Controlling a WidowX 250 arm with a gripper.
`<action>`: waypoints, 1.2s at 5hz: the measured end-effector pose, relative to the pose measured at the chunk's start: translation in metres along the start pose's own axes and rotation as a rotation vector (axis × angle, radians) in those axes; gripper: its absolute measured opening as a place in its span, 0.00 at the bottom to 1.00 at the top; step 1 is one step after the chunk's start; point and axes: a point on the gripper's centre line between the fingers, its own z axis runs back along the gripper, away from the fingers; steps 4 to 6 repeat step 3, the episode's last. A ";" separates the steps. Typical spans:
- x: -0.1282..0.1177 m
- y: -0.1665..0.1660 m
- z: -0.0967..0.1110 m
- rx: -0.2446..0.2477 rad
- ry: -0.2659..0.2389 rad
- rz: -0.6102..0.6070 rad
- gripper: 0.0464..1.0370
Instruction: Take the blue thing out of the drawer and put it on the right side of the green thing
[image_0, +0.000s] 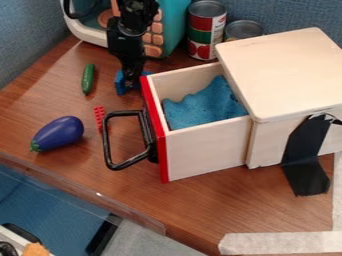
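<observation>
Placing is apparently the step in hand: the blue block (121, 84) is sitting at the gripper (131, 84), right of the green cucumber (88, 79) (whether the tool is gripping it, I cannot tell). The next move is probably calling for release, then lifting clear. The open drawer (207, 150) is holding rumpled blue cloth (204, 107).

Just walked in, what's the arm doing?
Its pincer is down at a small blue object on the wood-grain table, right of the green toy cucumber as pictured. Can't tell if it's gripped. The wooden drawer is open, blue cloth inside. Placement looks about right.
</observation>
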 end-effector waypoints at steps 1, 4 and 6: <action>-0.002 -0.005 0.021 -0.010 0.031 0.019 0.83; 0.011 -0.024 0.083 -0.030 0.129 0.099 0.97; 0.011 -0.024 0.083 -0.030 0.129 0.099 0.97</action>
